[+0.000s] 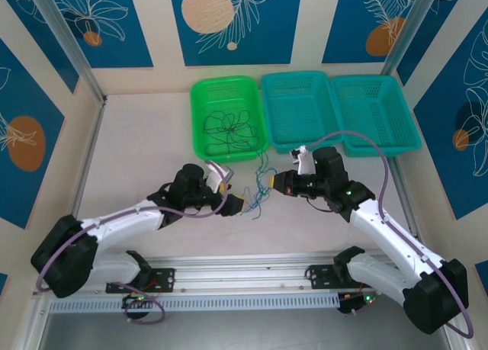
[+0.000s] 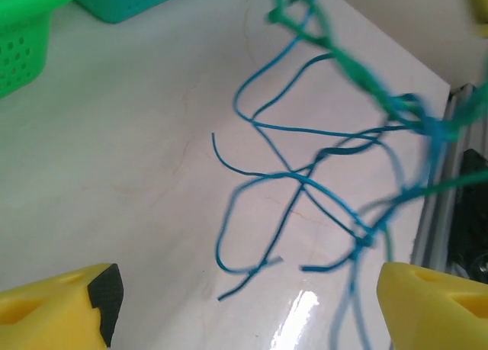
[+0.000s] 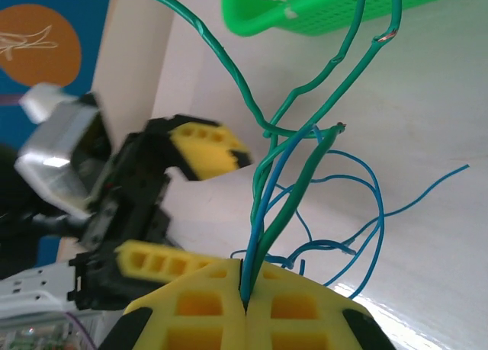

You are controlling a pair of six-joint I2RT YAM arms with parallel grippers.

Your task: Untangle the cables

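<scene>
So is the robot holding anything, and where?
The right gripper pinches the green and blue cables where they bunch together. The left gripper holds nothing.

Left hand [image 2: 244, 297] gapes wide; right hand [image 3: 245, 308] is pinched tight.

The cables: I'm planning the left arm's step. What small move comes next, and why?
Probably close the left gripper on one loose blue strand and ease it away: its jaws stand open facing it, while the right gripper is shut on the cables.
</scene>
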